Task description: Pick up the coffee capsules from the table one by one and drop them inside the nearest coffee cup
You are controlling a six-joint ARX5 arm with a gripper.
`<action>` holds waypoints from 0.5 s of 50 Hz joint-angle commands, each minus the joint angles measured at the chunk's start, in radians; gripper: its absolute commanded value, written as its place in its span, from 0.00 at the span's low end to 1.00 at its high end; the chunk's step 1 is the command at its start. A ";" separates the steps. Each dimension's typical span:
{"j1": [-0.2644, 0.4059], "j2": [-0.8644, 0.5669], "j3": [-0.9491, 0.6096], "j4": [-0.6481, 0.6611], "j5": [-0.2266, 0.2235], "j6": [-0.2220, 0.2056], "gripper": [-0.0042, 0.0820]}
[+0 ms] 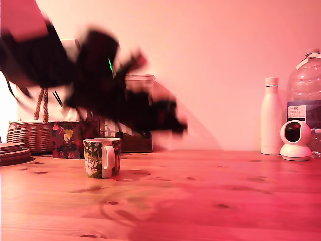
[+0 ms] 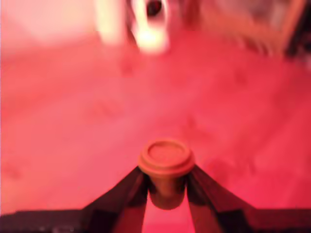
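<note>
Midway through one transfer: gripper (image 2: 166, 194) fingers pinching a coffee capsule (image 2: 166, 162) above the table (image 1: 210, 191), right of the coffee cup (image 1: 102, 157); drop not yet made.

Your exterior view sits low, almost level with the reddish wooden plank surface (image 1: 210, 196), looking straight across it to the pale wall, close to the floral ceramic mug (image 1: 102, 157). Your wrist view rides just behind the dark tool (image 2: 166, 187), looking along its fingers across the same surface (image 2: 73, 145). Both catch the white round camera unit (image 1: 295, 141) (image 2: 151, 24) and white bottle (image 1: 271, 115) (image 2: 111, 19).
</note>
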State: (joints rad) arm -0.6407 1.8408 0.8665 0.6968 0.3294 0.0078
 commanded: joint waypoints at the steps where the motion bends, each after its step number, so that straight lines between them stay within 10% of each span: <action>1: -0.003 -0.022 -0.047 0.006 -0.023 -0.005 0.23; 25: 0.075 -0.204 -0.185 -0.003 -0.106 -0.026 0.23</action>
State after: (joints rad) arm -0.5777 1.6562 0.6994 0.6846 0.2268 -0.0025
